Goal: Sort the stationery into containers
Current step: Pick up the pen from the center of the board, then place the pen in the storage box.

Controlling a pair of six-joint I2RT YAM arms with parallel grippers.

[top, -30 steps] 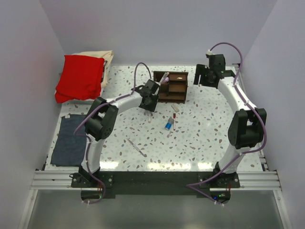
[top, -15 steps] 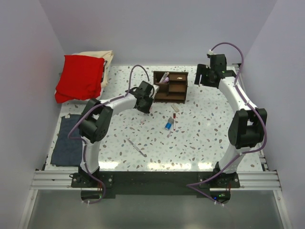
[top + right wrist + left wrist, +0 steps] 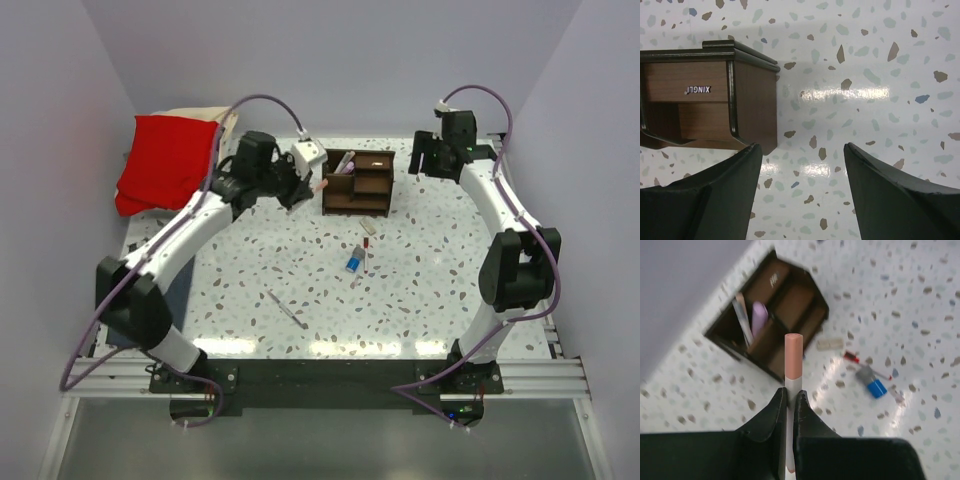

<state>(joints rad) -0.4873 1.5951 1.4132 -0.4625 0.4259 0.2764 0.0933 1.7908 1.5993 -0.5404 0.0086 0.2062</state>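
Our left gripper [image 3: 790, 399] is clenched on a white pen [image 3: 793, 357] with a salmon-pink cap. The grip sits near the middle of the pen, so only the cap and a short bit of barrel stick out past the fingertips. Beyond that cap, slightly to the left, lies the dark wooden organizer [image 3: 792, 302]. One of its slots already holds a lilac piece [image 3: 759, 317] and a thin pale pen [image 3: 742, 320].

We judge the main risk to be the free end. Held near its middle, the pen can pivot between the jaws as we tilt it toward a slot. The cap then meets a divider or the rim instead of the opening.

The box looks light. A push from the pen or from our fingers could slide or tip it and spill what is already sorted.

If we aim for the occupied slot, the pen may jam against the two pieces there. If we let go too high, it may bounce out onto the surface [image 3: 920, 315].

Down to the right of the left gripper lie a blue-and-white cylinder [image 3: 874, 386] and a small red piece [image 3: 852, 358], not yet sorted.

Our right gripper [image 3: 801, 150] hangs released with nothing between its jaws. The organizer's side wall is just to its left. We think it could crowd the box or meet the left arm there.
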